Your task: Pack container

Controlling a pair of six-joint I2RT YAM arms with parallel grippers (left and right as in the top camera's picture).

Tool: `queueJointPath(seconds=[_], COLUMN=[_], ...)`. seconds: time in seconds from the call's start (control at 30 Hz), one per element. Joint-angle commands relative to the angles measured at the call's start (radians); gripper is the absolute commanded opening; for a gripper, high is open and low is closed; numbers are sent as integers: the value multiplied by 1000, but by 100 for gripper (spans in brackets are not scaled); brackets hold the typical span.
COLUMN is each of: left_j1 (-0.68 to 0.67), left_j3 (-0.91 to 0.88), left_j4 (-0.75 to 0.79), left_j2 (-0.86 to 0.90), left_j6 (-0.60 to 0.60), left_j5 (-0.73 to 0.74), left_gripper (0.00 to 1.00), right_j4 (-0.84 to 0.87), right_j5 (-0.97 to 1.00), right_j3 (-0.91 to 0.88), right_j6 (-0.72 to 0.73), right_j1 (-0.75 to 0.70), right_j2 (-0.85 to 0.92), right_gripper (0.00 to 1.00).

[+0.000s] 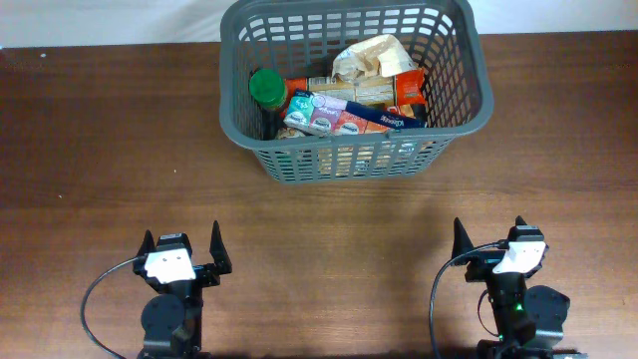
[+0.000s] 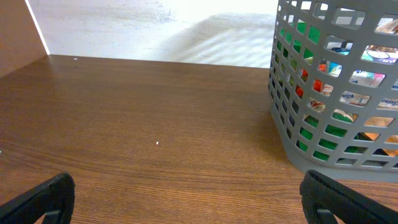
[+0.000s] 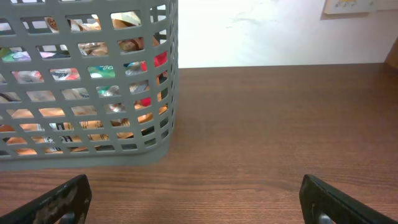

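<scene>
The dark grey lattice container [image 1: 454, 118] stands at the far middle of the wooden table, filled with food packets [image 1: 351, 110], a crumpled beige bag [image 1: 374, 57] and a green-lidded jar [image 1: 266, 87]. It also shows in the left wrist view [image 2: 292, 134] and in the right wrist view [image 3: 158, 140]. My left gripper [image 1: 182, 249] is open and empty near the front edge, left of the container; its fingers frame bare wood [image 2: 186, 202]. My right gripper [image 1: 491, 242] is open and empty near the front edge, right of the container, also over bare wood [image 3: 196, 202].
A white wall runs behind the table's far edge [image 2: 155, 60]. Black cables [image 1: 95, 299] loop beside both arm bases at the front.
</scene>
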Motion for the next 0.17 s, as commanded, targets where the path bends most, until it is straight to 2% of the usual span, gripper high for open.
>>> queueJointPath(seconds=[0.0,0.13], left_j1=[6,6], left_j3=[-10,-10], left_j4=[3,3], left_j2=[-11,-11], left_j6=[-2,-2], left_j5=[-7,-7], left_gripper=[99,99], right_j4=[-5,-5], right_j5=[-5,-5], right_j3=[-6,-6], right_j6=[-5,-5], right_j1=[10,10], right_j2=[-10,-10], right_gripper=[99,99])
